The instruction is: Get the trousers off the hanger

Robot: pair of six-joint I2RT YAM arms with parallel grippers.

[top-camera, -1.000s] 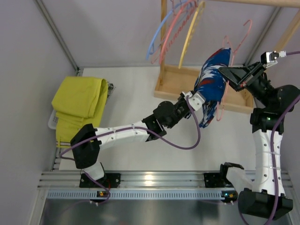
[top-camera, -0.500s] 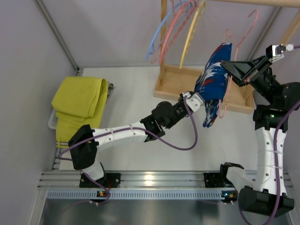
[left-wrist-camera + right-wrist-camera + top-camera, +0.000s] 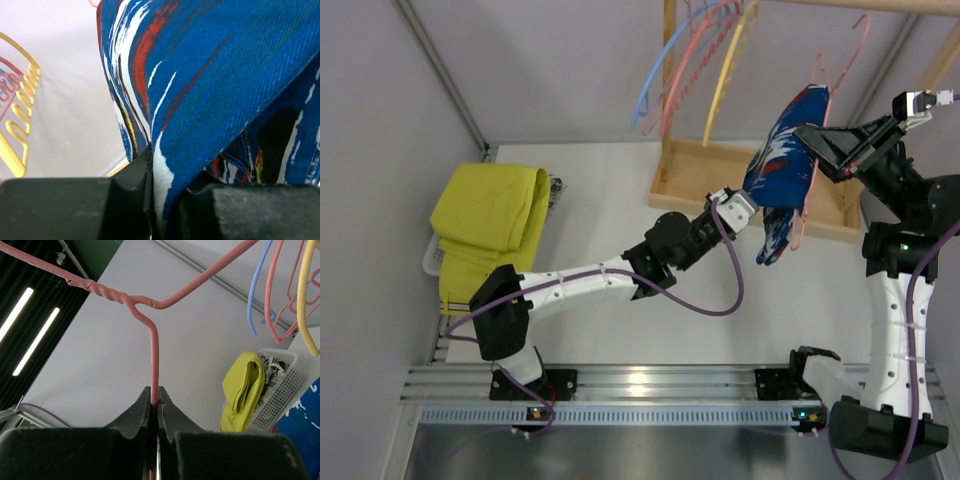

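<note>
The blue trousers [image 3: 785, 165] with white and red patches hang draped over the pale-pink wire hanger [image 3: 812, 200], held in the air in front of the right part of the wooden rack. My left gripper [image 3: 752, 196] is shut on the trousers' cloth at their left edge; the cloth [image 3: 210, 90] fills the left wrist view. My right gripper [image 3: 810, 138] is shut on the hanger's wire [image 3: 154, 355] just below its twisted neck, holding it up. The hanger's lower bar is mostly hidden by the cloth.
A wooden rack [image 3: 700, 175] at the back holds blue [image 3: 655, 75], pink [image 3: 685, 70] and yellow [image 3: 728, 70] hangers. A folded yellow garment [image 3: 490, 225] lies on a white basket [image 3: 432, 258] at the left. Grey walls stand close on both sides.
My right gripper has lifted the hanger up and to the right. The trousers rose with it, and my left gripper followed up and right, still holding the cloth.
</note>
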